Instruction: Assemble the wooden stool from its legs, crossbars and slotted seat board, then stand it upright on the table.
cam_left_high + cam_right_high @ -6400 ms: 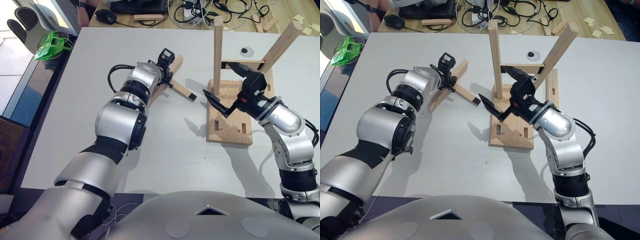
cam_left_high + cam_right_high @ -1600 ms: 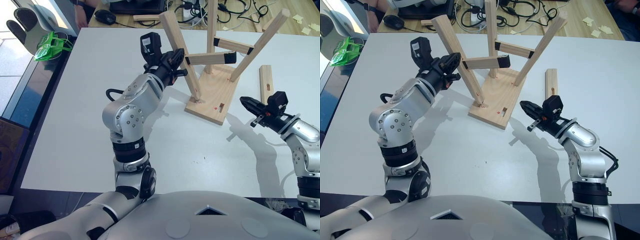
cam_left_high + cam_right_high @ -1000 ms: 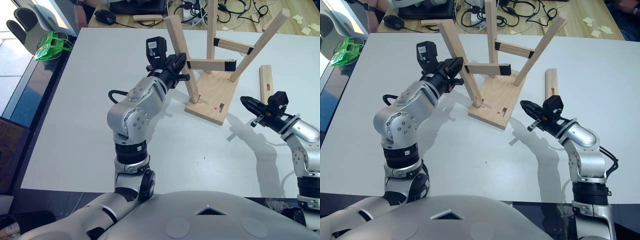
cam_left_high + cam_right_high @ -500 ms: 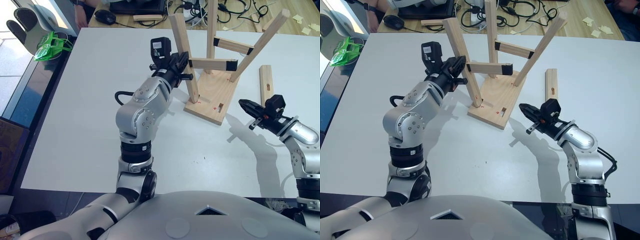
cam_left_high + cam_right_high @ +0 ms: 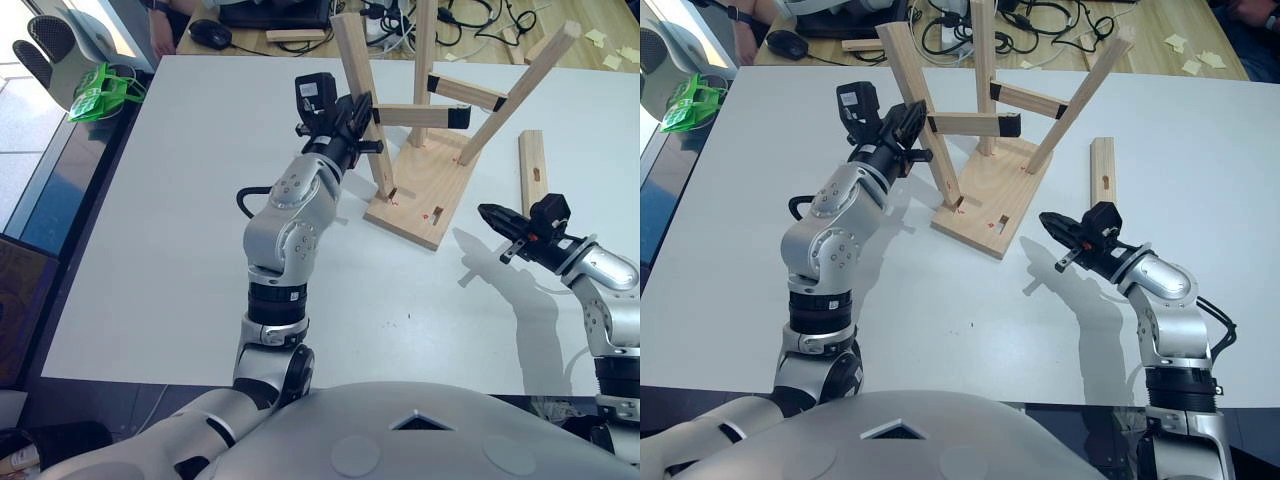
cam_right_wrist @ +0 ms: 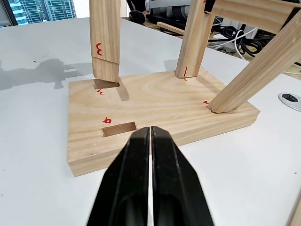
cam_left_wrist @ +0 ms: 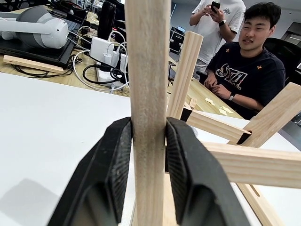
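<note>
Black pads (image 7: 115, 160) of the left pincer (image 7: 148, 129) are clenched on a wooden leg (image 7: 148, 56), one on each side, about midway up its length. That held leg leans a little, and its lower end meets a slot at a corner of the seat board (image 5: 418, 200); from where I stand I cannot tell whether it is pushed fully home. A crossbar (image 5: 415, 116) with a black end runs out sideways from the held leg, level with the pincer.

Two more legs rise from the board: an upright leg (image 5: 425, 70) at the far side and a slanted leg (image 5: 520, 85) leaning out to the right. A second crossbar (image 5: 465, 92) spans between these two. The board lies on the white surface (image 5: 150, 200) with its legs pointing up. One empty slot (image 6: 119, 128) shows near its front edge, with red marks beside the slots.

To the right, the right pincer (image 6: 150, 129) is clenched on nothing, its two black fingers pressed together. It hangs over the surface just off the board's near edge, tips pointing at it, apart from the wood as far as the head view shows.

A loose slotted piece (image 5: 532, 170) lies flat on the surface beyond the right pincer, just beside the board. At the far left edge sits a green bag (image 5: 100, 90), and a computer mouse (image 5: 211, 32) and another wooden strip (image 5: 297, 35) rest on the desk behind.
</note>
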`<state>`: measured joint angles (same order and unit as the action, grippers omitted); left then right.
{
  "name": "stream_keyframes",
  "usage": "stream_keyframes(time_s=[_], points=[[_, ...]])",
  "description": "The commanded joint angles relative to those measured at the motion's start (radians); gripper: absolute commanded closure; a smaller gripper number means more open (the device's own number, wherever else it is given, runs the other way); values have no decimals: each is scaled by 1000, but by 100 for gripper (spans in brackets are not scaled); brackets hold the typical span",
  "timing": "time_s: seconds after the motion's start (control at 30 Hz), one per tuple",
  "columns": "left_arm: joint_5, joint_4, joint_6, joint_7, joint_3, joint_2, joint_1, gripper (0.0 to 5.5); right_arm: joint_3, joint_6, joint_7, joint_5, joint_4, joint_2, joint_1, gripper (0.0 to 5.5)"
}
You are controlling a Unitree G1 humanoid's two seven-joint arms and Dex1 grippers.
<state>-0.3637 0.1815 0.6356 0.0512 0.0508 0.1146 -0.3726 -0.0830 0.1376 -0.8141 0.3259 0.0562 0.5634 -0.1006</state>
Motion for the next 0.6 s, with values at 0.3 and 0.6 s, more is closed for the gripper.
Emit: stream_keyframes(time_s=[0.3,0.6], points=[[41,18,-3,-2,87,-2,73,448,-9,-11,0,-13,-7,13,2,543],[93,-45,-86,-8,74,-30,57,448,-11,-19,-1,-14,-8,16,-5,543]])
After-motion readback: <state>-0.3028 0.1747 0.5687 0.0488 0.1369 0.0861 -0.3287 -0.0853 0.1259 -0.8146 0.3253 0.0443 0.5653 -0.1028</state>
